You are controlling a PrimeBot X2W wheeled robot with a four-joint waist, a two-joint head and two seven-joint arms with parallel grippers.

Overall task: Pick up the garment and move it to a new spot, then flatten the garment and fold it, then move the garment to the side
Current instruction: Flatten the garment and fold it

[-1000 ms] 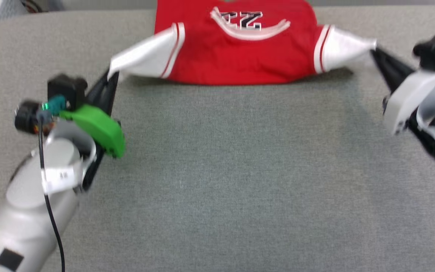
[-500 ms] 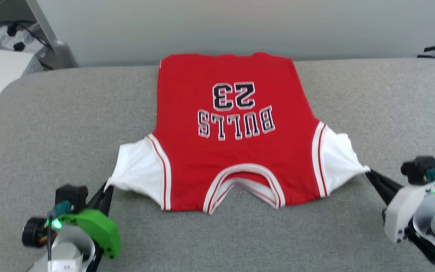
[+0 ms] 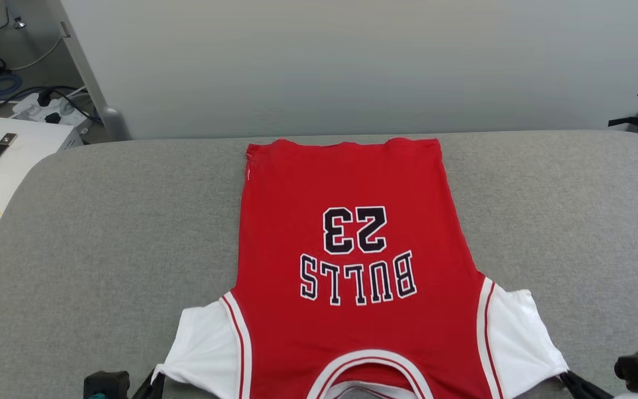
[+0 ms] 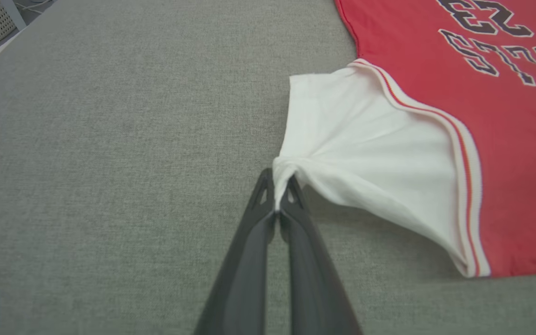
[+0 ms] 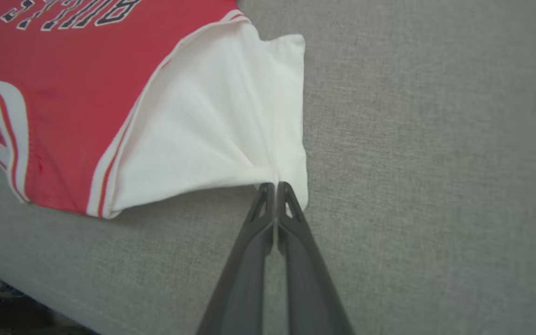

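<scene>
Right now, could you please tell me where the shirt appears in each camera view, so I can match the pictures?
Head view: the shirt lies in the centre on the grey cushion, collar toward the bottom edge.
Left wrist view: upper right, with a white sleeve pinched in the left gripper.
Right wrist view: upper left, with the other sleeve pinched in the right gripper.
Shared landmark: the BULLS 23 lettering on the red cloth.

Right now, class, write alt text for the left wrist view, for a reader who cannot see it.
The robot's left jaws, shut, pinch the corner of a white sleeve of a red jersey lying on a grey fabric surface. Black-and-white lettering shows at the top right.
</scene>
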